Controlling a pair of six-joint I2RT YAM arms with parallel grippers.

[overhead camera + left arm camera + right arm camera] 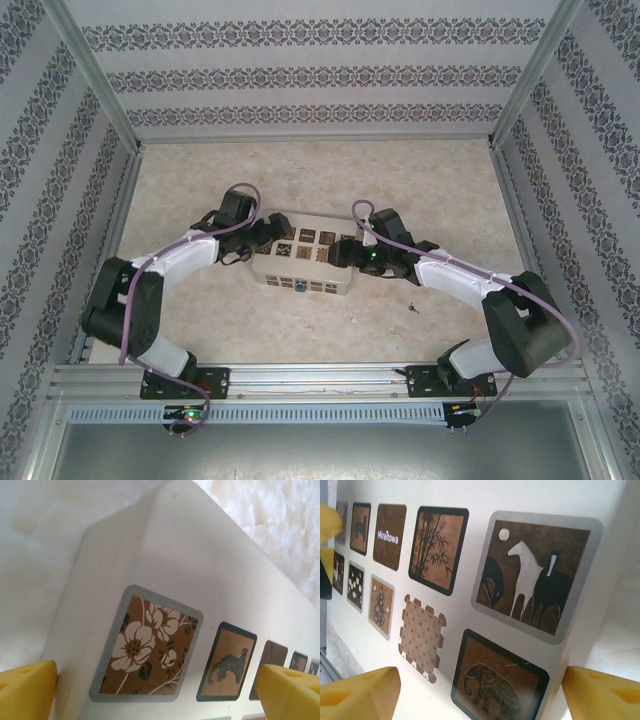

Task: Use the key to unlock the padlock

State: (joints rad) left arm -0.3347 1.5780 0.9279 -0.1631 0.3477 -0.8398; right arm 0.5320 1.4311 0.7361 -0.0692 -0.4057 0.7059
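The padlock (300, 287) is a tiny blue speck at the front face of the cream box (305, 262) in the middle of the table. The key (412, 308) is a small dark sliver lying on the table to the right of the box, below my right arm. My left gripper (262, 237) is over the box's left end, and its yellow fingers (26, 690) stand wide apart, open over the flower square (145, 647). My right gripper (345, 252) is over the right end, open, with its fingers (360, 692) spread across the elephant square (497, 677).
The box (450, 615) carries several brown picture squares on its top. Patterned walls (300, 75) and metal posts close the table on three sides. A metal rail (320, 380) runs along the near edge by the arm bases.
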